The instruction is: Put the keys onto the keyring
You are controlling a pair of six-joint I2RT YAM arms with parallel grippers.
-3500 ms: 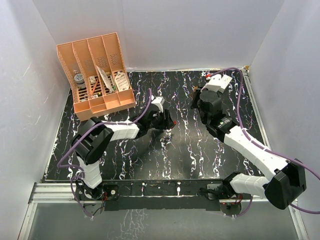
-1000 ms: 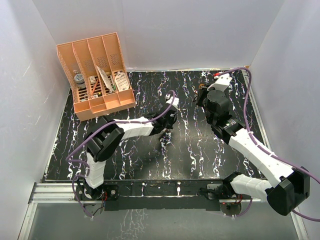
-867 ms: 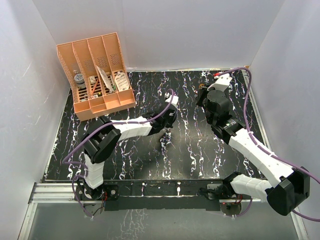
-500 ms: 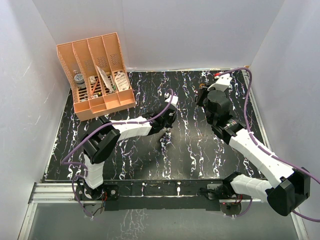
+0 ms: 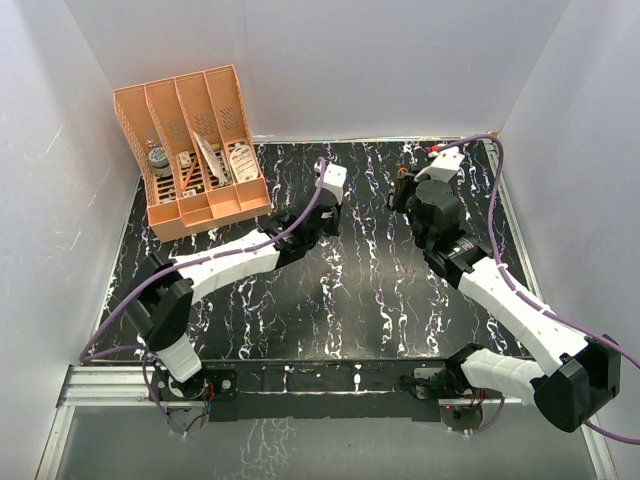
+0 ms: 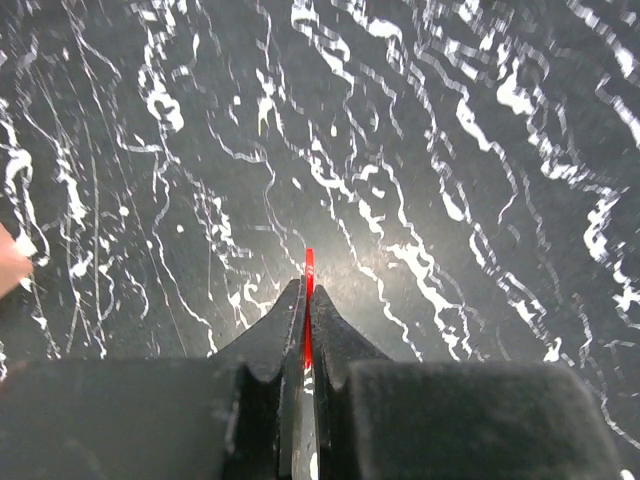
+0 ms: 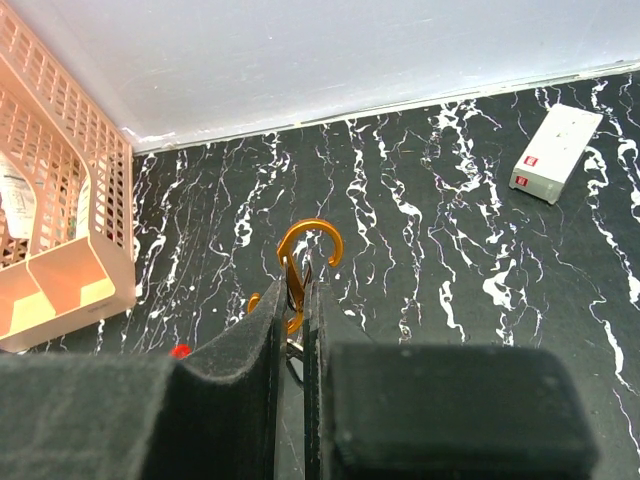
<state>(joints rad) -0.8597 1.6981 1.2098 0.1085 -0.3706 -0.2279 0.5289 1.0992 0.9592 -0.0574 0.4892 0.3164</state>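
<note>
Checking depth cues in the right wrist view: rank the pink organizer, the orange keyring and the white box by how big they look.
1. The pink organizer, largest though cropped.
2. The keyring and the white box: about alike. The keyring sits much nearer the lens, so I won't rank them.

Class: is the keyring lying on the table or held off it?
Held. In the right wrist view the right gripper is shut on the keyring, whose orange loop sticks out in front.

We see the left gripper (image 6: pixel 305 298), with its pinched red-headed key (image 6: pixel 309 262), moved from mid-frame up toward the top view's upper middle.
</note>
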